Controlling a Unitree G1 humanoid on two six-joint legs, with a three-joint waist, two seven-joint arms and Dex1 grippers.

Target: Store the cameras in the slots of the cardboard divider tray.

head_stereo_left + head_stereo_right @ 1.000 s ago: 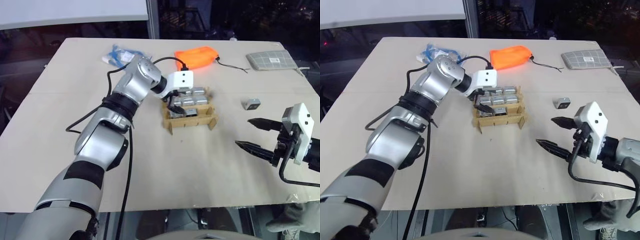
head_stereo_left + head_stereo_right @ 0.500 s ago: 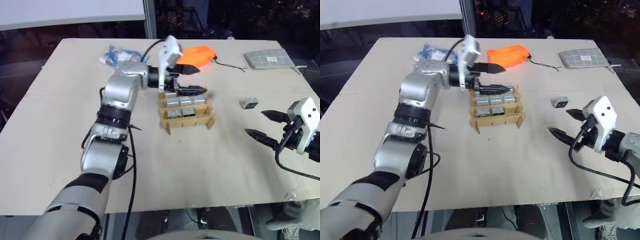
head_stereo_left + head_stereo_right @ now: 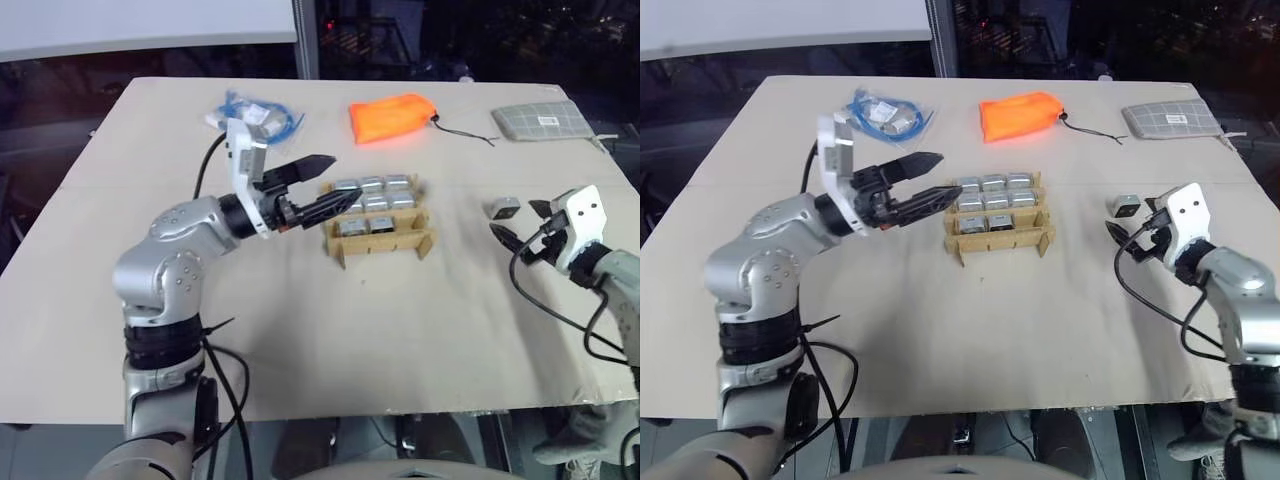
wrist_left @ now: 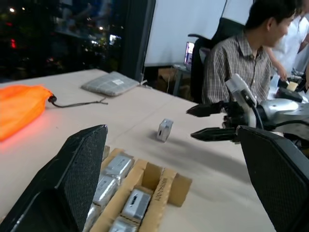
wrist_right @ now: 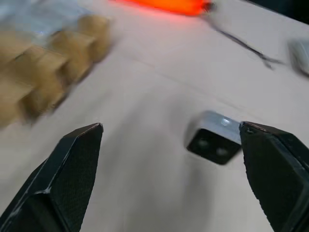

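Note:
The cardboard divider tray (image 3: 385, 243) sits mid-table with several silver-grey cameras (image 3: 372, 196) in its slots. One loose camera (image 3: 503, 208) lies on the table to the tray's right, dark lens face toward me. My right gripper (image 3: 520, 222) is open just beside this camera, which lies ahead between its fingers and close to one fingertip (image 5: 256, 135) in the right wrist view. My left gripper (image 3: 338, 182) is open and empty, held level just left of the tray, pointing at it. The left wrist view shows the tray (image 4: 169, 186), the loose camera (image 4: 164, 129) and the right gripper (image 4: 190, 123).
An orange pouch (image 3: 392, 115) lies behind the tray, a grey gridded pad (image 3: 545, 120) at the far right corner, and a bag of blue cable (image 3: 250, 112) at the far left. A person (image 4: 241, 58) sits beyond the table's right side.
My left gripper has pulled back from over the tray to its left and turned level. My right gripper has moved forward, up to the loose camera.

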